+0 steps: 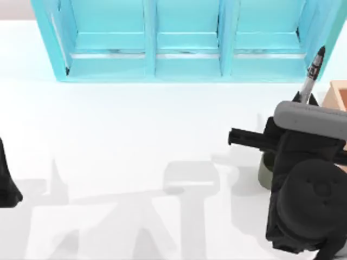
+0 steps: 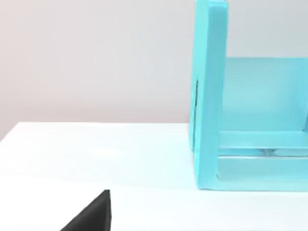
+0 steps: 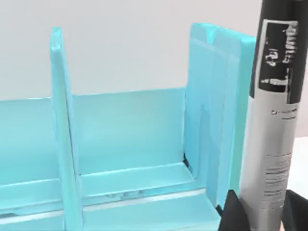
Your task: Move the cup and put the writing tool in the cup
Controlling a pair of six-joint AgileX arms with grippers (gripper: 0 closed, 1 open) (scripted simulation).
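Right gripper (image 3: 255, 209) clamps the marker (image 3: 274, 110) upright — cup (image 1: 265, 170) just beneath the arm.

Upright grey-barrelled marker (image 1: 311, 76) above mostly hidden, seemingly olive cup (image 1: 265, 172), table's right.

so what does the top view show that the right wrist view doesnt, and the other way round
The top view alone has the cup under my right arm, a tan box at the table's right edge, and my parked left arm at the left edge. The right wrist view alone has the marker's print. Both show the marker and the turquoise shelf.
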